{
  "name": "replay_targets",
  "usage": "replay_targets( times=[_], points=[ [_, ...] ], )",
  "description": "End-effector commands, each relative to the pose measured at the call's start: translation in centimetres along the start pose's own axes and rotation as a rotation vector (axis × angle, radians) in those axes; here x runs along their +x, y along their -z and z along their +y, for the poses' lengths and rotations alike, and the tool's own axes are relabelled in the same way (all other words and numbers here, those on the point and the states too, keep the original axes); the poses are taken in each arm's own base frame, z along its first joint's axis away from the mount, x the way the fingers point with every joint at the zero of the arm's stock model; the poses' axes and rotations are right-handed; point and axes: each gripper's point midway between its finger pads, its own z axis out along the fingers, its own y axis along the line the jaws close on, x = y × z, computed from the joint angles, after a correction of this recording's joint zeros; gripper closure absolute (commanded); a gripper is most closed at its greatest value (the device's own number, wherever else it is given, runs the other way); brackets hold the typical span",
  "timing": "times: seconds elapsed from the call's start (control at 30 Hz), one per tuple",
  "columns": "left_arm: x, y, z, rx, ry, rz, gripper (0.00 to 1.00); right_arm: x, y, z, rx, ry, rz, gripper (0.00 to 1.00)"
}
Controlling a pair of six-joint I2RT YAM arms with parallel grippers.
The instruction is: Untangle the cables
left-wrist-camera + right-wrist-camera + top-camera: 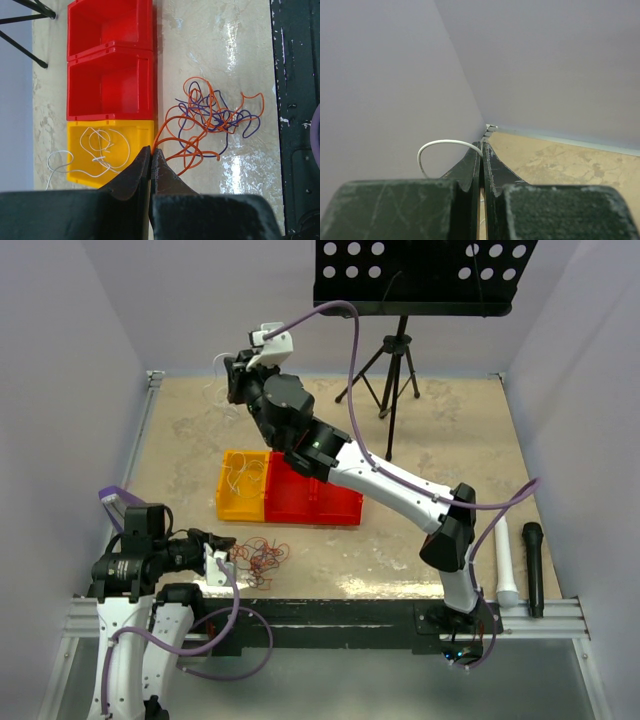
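A tangle of thin orange and purple cables (262, 555) (215, 117) lies on the table near the front left. My left gripper (222, 558) (151, 150) sits at the tangle's left edge, shut on one orange strand (159, 136) that runs back into the tangle. My right gripper (235, 375) (482, 145) is raised over the table's back left corner, shut on a white cable (445, 142) (220, 364) that arcs out to the left of its tips. More white cable (100, 145) (237, 480) lies coiled in the yellow bin (142, 131).
The yellow bin (228, 502) adjoins two red bins (330, 512) (110, 75) at mid-table. A music stand (420, 275) on a tripod (395, 370) stands at the back. A black microphone (533, 565) and a white cylinder (505, 560) lie at the front right.
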Motion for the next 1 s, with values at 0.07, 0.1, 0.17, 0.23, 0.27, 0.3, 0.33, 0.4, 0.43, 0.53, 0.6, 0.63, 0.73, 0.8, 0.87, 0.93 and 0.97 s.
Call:
replay_targets(
  times=[0.07, 0.1, 0.17, 0.23, 0.27, 0.3, 0.33, 0.4, 0.43, 0.53, 0.6, 0.63, 0.73, 0.8, 0.87, 0.93, 0.97],
  points=[
    [-0.5, -0.4, 0.0, 0.013, 0.000, -0.046, 1.00, -0.3, -0.4, -0.9, 0.032, 0.019, -0.029, 1.00],
    [-0.5, -0.4, -0.1, 0.014, 0.003, -0.045, 1.00, 0.2, -0.4, -1.1, 0.036, 0.025, -0.022, 1.00],
    [-0.4, -0.4, -0.1, 0.014, 0.003, -0.039, 1.00, 1.4, -0.3, -1.5, 0.044, 0.035, -0.005, 1.00],
    [-0.3, -0.4, 0.0, 0.014, 0.000, -0.034, 1.00, 2.6, -0.2, -1.9, 0.052, 0.041, 0.012, 1.00],
    [-0.3, -0.4, -0.1, 0.015, 0.001, -0.033, 1.00, 3.3, -0.2, -2.1, 0.055, 0.046, 0.023, 1.00],
    [-0.2, -0.4, 0.0, 0.015, 0.001, -0.031, 1.00, 4.0, -0.2, -2.4, 0.058, 0.049, 0.033, 1.00],
    [-0.2, -0.4, -0.1, 0.017, 0.000, -0.032, 1.00, 4.8, -0.2, -2.6, 0.062, 0.047, 0.042, 1.00],
    [-0.3, -0.4, 0.0, 0.016, 0.002, -0.033, 1.00, 6.5, -0.2, -3.0, 0.064, 0.056, 0.067, 1.00],
    [-0.3, -0.4, 0.0, 0.019, 0.007, -0.035, 1.00, 7.1, -0.3, -3.3, 0.068, 0.055, 0.076, 1.00],
    [-0.4, -0.4, 0.0, 0.017, 0.008, -0.038, 1.00, 8.8, -0.5, -3.9, 0.079, 0.062, 0.106, 1.00],
    [-0.4, -0.3, 0.1, 0.016, 0.010, -0.036, 1.00, 10.0, -0.5, -4.6, 0.090, 0.062, 0.131, 1.00],
    [-0.4, -0.3, 0.2, 0.014, 0.009, -0.033, 1.00, 10.7, -0.5, -4.9, 0.094, 0.056, 0.145, 1.00],
    [-0.4, -0.2, 0.2, 0.012, 0.008, -0.027, 1.00, 13.3, 0.5, -5.8, 0.107, 0.050, 0.203, 1.00],
    [-0.3, -0.2, 0.2, 0.013, 0.006, -0.022, 1.00, 15.4, 1.5, -6.4, 0.105, 0.037, 0.251, 1.00],
    [-0.3, -0.2, 0.3, 0.014, 0.004, -0.024, 1.00, 17.4, 2.7, -7.4, 0.116, 0.038, 0.292, 1.00],
    [-0.4, -0.2, 0.3, 0.016, 0.002, -0.031, 1.00, 19.6, 3.7, -8.0, 0.117, 0.044, 0.342, 1.00],
    [-0.4, -0.3, 0.3, 0.018, 0.003, -0.033, 1.00, 20.6, 4.2, -8.2, 0.114, 0.050, 0.368, 1.00]
  ],
)
